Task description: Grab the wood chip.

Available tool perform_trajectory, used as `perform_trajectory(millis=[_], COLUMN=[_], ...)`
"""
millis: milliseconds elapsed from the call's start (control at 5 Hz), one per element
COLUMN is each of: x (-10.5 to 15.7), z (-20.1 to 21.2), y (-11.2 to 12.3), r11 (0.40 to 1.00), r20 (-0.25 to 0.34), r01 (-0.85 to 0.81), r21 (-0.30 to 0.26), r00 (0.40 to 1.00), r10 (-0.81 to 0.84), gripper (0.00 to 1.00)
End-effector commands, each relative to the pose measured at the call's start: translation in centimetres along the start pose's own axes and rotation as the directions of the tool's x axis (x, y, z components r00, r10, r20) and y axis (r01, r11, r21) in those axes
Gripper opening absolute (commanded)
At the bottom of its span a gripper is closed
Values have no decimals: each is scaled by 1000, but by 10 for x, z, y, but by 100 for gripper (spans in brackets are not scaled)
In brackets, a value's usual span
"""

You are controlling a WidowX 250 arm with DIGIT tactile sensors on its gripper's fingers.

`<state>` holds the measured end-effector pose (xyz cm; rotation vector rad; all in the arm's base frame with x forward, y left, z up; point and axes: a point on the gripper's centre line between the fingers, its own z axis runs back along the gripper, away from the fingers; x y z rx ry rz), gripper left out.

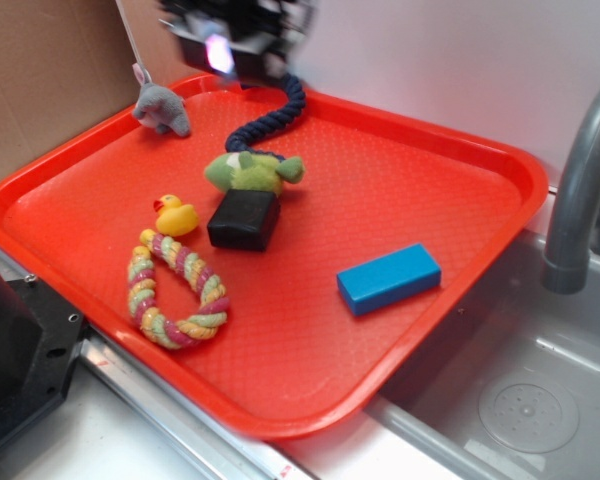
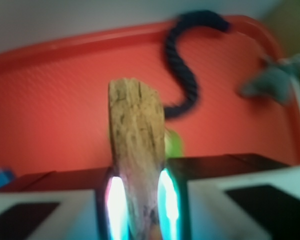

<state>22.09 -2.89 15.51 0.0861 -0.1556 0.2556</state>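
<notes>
In the wrist view the wood chip (image 2: 136,140), a rough brown-grey weathered piece, stands up between my two fingers. My gripper (image 2: 139,200) is shut on its lower end and holds it above the red tray (image 2: 55,110). In the exterior view my gripper (image 1: 235,40) is blurred, raised over the tray's far edge; the wood chip cannot be made out there.
On the red tray (image 1: 420,200) lie a blue block (image 1: 388,278), a black box (image 1: 244,220), a green plush toy (image 1: 250,170), a dark blue rope (image 1: 275,118), a yellow duck (image 1: 176,215), a braided rope ring (image 1: 175,290) and a grey plush (image 1: 162,106). A sink and faucet (image 1: 580,180) are at the right.
</notes>
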Motion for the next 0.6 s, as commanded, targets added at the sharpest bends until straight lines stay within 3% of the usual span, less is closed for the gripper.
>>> perform_trajectory(millis=[0, 400], x=[3, 14], z=[12, -2], y=[8, -3], r11=[998, 996], r20=[-39, -56], r01=[-24, -85], r21=[-59, 2], r00=[999, 995], r10=[22, 85], gripper=[0, 0])
